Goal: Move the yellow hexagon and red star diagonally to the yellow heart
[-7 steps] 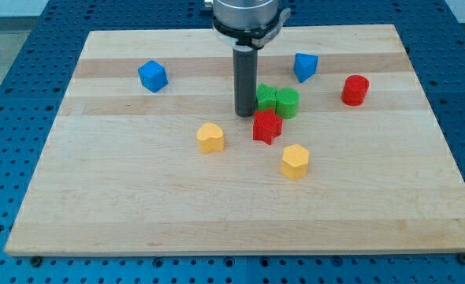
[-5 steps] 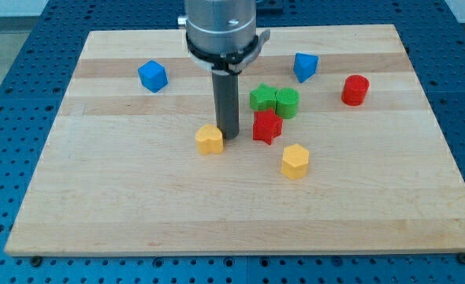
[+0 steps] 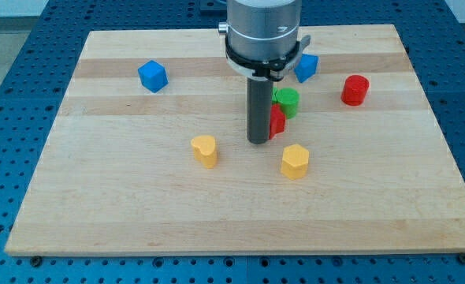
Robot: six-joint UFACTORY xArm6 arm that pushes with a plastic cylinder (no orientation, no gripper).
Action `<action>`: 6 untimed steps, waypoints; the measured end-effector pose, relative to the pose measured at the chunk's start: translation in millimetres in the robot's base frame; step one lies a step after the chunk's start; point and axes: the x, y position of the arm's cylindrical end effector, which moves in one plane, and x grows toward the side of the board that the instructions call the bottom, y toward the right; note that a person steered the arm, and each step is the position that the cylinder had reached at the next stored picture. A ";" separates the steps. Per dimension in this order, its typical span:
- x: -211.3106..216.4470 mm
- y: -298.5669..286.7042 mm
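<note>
Camera view shows no claw, only my tip touching the red star, yellow hexagon lower right, yellow heart left: best pushed slowly, squarely.

Wooden board carrying scattered coloured blocks

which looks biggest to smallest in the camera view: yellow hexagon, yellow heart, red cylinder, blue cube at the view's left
1. yellow hexagon, largest, though it is nearest the view's bottom
2. blue cube, red cylinder and yellow heart look too alike to rank
</note>
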 end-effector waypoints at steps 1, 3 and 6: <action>-0.2 0.0; 3.6 -0.5; 63.6 4.8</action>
